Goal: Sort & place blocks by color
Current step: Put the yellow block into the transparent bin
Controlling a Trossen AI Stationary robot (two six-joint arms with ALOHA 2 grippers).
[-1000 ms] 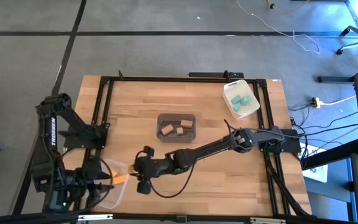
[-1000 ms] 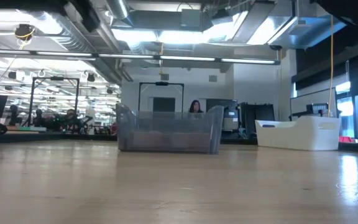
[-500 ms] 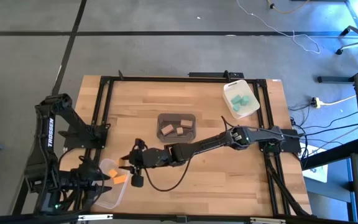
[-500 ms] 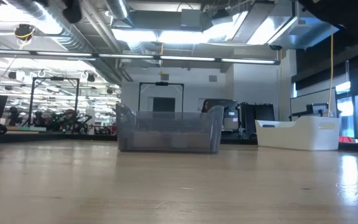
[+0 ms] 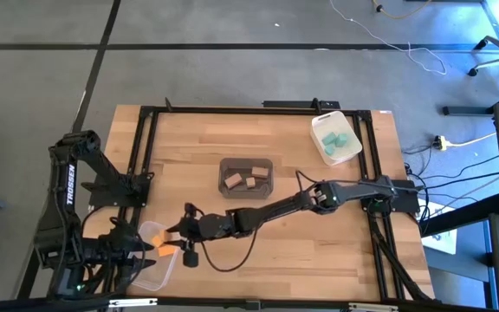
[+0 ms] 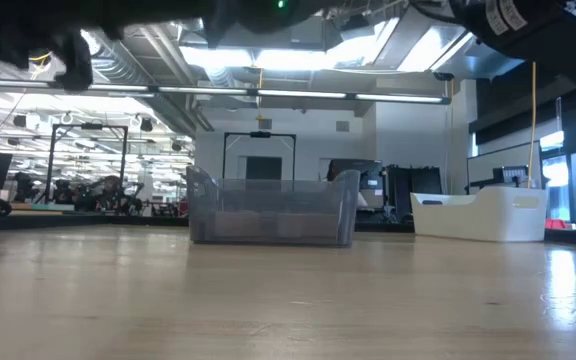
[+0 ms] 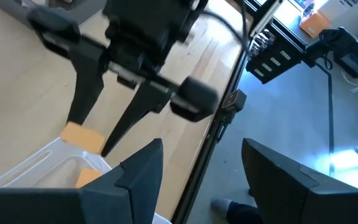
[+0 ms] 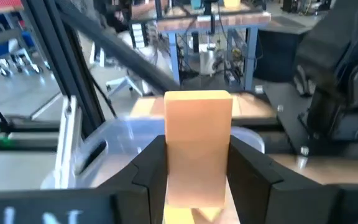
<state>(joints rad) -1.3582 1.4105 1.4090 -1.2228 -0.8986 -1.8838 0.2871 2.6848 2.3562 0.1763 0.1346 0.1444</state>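
The clear bin (image 5: 152, 260) sits at the near left corner of the table (image 5: 189, 156), and everything here is placed from it. Above the left part of the bin, the left tool (image 7: 197, 165) hangs with its two dark fingers spread apart and nothing between them; its wrist view looks over the bin's rim. Inside the bin an orange block (image 5: 152, 233) lies at the far end, with another orange block (image 7: 89, 177) showing just under the rim in the left wrist view. At the bin's right rim the right tool (image 5: 172, 241) reaches in from the long arm stretched across the table, its fingers closed on a held orange block (image 5: 167, 250); in the right wrist view that block (image 8: 197, 146) stands upright between the two pads, filling the gap. Farther right of the clear bin and toward the table's middle stands the dark grey bin (image 5: 246, 176), holding three tan blocks (image 5: 241, 180). Farthest right, near the far right corner, the white bin (image 5: 335, 138) carries the teal blocks (image 5: 336, 139). In the low view the grey bin (image 6: 271, 209) stands mid-table and the white bin (image 6: 479, 215) to its right.
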